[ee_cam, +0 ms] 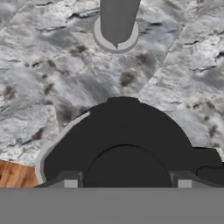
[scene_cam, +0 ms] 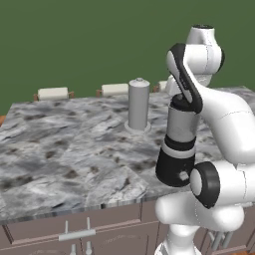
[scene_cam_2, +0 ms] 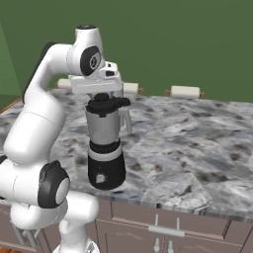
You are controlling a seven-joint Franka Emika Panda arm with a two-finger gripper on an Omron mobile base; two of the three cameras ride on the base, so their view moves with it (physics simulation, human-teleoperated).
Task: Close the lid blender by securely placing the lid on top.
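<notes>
Left base view: you will find the blender (scene_cam: 178,149) at right of centre in the frame, standing on the marble-patterned counter (scene_cam: 74,149) near its front edge, presumably so that the arm can come down on it from directly above. Its base is black and flared, topped by a white band, and the jar is a smooth grey cylinder. The arm's dark-trimmed link crosses the jar top, so the lid cannot be judged from here. A taller slim grey cylinder (scene_cam: 138,103) with a knobbed top stands up-frame, well apart from the blender.

Right base view: the gripper (scene_cam_2: 101,95) hangs directly over the jar, left of centre and high in the frame. The lid (scene_cam_2: 105,105), a black disc with a raised knob and a side tab pointing right, lies on the jar mouth. It looks seated level, though whether it is pressed fully home is a judgement you should not rest on this frame. The jar's side handle (scene_cam_2: 127,121) faces right.

Hand view: the lid occupies the lower half as a matt black round, its knob between the two finger tips (ee_cam: 70,183) at the bottom edge. The fingers appear to sit either side of the knob, and they clamp it
</notes>
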